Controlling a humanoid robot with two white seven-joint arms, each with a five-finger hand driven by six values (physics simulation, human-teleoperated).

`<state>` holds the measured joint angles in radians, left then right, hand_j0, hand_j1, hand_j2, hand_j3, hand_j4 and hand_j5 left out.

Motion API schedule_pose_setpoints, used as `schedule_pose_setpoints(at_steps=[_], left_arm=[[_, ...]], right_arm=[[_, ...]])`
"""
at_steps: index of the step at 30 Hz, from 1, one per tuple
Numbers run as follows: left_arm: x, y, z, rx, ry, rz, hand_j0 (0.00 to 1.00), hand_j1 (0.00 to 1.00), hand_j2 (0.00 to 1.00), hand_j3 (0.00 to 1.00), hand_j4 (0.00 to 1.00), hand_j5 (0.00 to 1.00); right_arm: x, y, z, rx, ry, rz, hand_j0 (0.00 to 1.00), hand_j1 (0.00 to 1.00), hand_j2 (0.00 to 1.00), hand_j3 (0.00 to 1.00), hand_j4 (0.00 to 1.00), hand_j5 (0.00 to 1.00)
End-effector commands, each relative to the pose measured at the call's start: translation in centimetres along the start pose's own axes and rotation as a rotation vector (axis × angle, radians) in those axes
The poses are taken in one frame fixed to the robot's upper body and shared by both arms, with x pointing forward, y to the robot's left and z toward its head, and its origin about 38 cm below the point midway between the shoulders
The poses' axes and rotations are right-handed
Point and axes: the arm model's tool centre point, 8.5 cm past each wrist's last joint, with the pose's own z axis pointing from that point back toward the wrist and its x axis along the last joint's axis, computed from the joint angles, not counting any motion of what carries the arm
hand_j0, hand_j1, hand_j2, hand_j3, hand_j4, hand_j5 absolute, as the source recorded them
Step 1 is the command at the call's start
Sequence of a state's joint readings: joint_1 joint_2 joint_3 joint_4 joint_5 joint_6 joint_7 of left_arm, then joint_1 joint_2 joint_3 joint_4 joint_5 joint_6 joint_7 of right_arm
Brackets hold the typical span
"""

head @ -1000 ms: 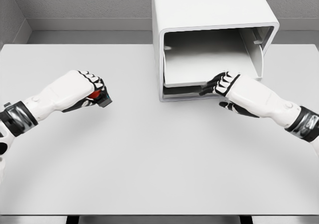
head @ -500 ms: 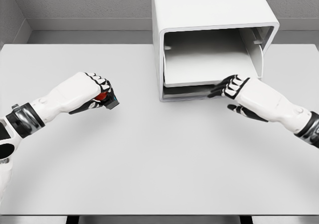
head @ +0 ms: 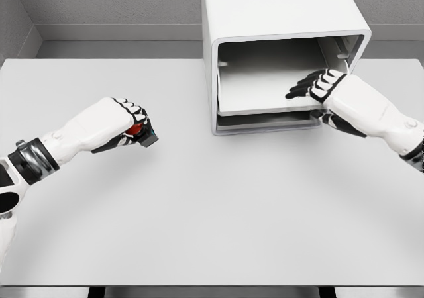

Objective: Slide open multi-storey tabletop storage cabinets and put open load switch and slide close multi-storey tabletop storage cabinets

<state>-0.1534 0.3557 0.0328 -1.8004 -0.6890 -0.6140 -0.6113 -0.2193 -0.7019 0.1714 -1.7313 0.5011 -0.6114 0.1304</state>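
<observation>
The white storage cabinet (head: 278, 20) stands at the table's back, right of centre. Its upper compartment shows open, with a white tray-like drawer (head: 265, 93) inside it. My left hand (head: 132, 122) hovers over the table to the cabinet's left, shut on the load switch (head: 142, 134), a small red and dark part showing under the fingers. My right hand (head: 311, 86) is raised at the drawer's right front corner, its dark fingers relaxed and extended over the tray, holding nothing.
The white table (head: 212, 212) stretches wide in front of the cabinet. A grey wall runs behind it. A narrow lower slot (head: 265, 120) shows under the drawer.
My right hand has risen from the drawer's front edge and moved right and back, now over the tray's right side. My left hand with the switch shifted slightly right, then held still.
</observation>
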Motion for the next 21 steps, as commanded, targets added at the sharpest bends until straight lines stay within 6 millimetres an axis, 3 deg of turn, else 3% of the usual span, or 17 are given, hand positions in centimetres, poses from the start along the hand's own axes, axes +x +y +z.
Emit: schedule_pose_setpoints(at_steps=[1, 10, 21], left_arm=[[0.0, 0.1, 0.1, 0.004, 0.001, 0.004, 0.4, 0.4, 0.4, 0.4, 0.4, 0.4], [0.0, 0.1, 0.0, 0.004, -0.001, 0.006, 0.4, 0.4, 0.4, 0.4, 0.4, 0.4], [0.0, 0.0, 0.1, 0.004, 0.0, 0.009, 0.4, 0.4, 0.4, 0.4, 0.4, 0.4]], right_arm=[[0.2, 2.2, -0.6, 0.021, 0.001, -0.052, 0.73, 0.73, 0.73, 0.73, 0.73, 0.73], [1.4, 4.1, -2.0, 0.046, -0.036, -0.077, 0.73, 0.73, 0.73, 0.73, 0.73, 0.73], [1.4, 6.0, -1.5, 0.101, -0.026, -0.096, 0.73, 0.73, 0.73, 0.73, 0.73, 0.73]])
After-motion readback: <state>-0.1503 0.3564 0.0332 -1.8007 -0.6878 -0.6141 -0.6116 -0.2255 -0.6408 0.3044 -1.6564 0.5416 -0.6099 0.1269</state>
